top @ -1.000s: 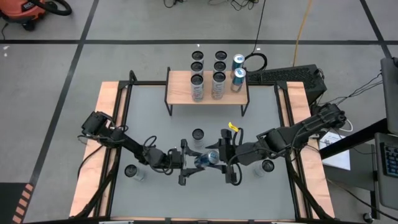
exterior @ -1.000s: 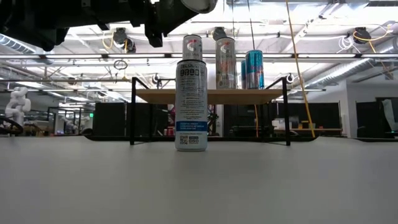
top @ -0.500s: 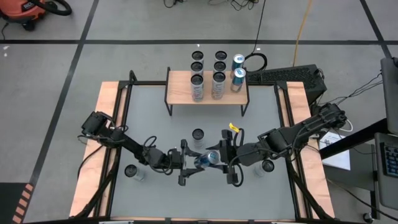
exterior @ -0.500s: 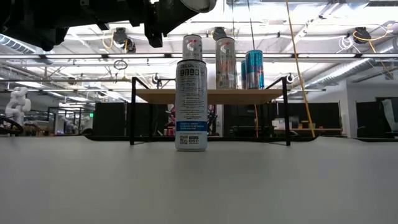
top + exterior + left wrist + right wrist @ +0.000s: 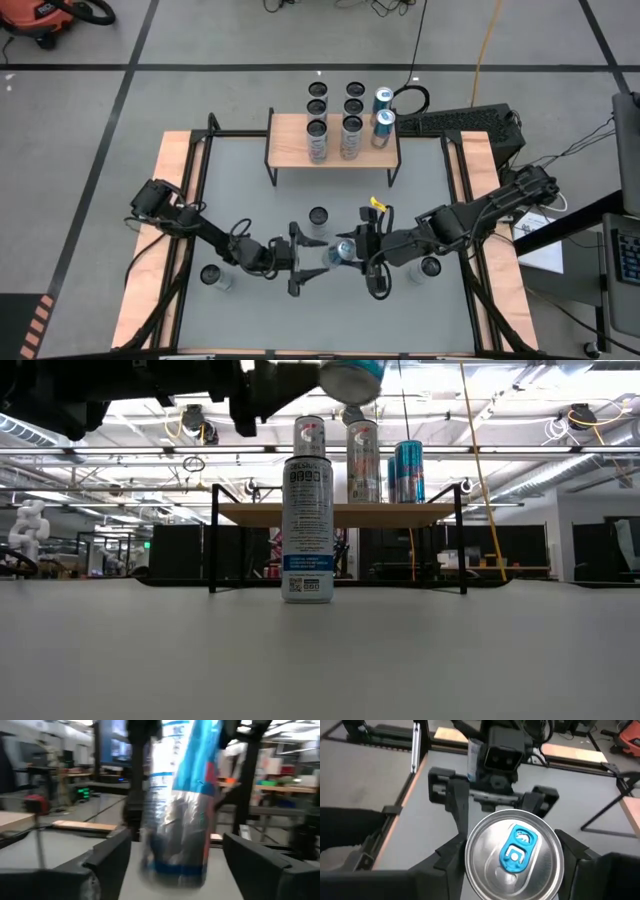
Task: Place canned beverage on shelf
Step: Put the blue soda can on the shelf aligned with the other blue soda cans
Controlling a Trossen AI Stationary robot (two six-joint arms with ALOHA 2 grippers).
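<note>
While the right gripper (image 5: pixel 358 255) is clenched on the blue and silver can (image 5: pixel 343 250), the left gripper (image 5: pixel 314 258) faces it from the left with its fingers (image 5: pixel 107 857) released, a gap showing on each side of the can.

This held can is in the air over the near middle of the grey table (image 5: pixel 240 190), between the two grippers and well apart from the shelf (image 5: pixel 290 140) at the far edge. Its long axis is steeply tilted. The tabbed top is turned up and to the right, towards the right wrist camera, and the base points down and to the left.

Twelve cans show in all:
- One is the held can.
- Three stand upright on the table. A white can (image 5: pixel 319 215) is just far of the grippers, one can (image 5: pixel 212 275) is near left, and another can (image 5: pixel 430 267) is near right.
- Eight cans (image 5: pixel 351 135) stand upright in three rows at the shelf. Six are silver and two are blue. I cannot tell whether the farthest ones rest on the plank.

There is one shelf, and there are two arms.
</note>
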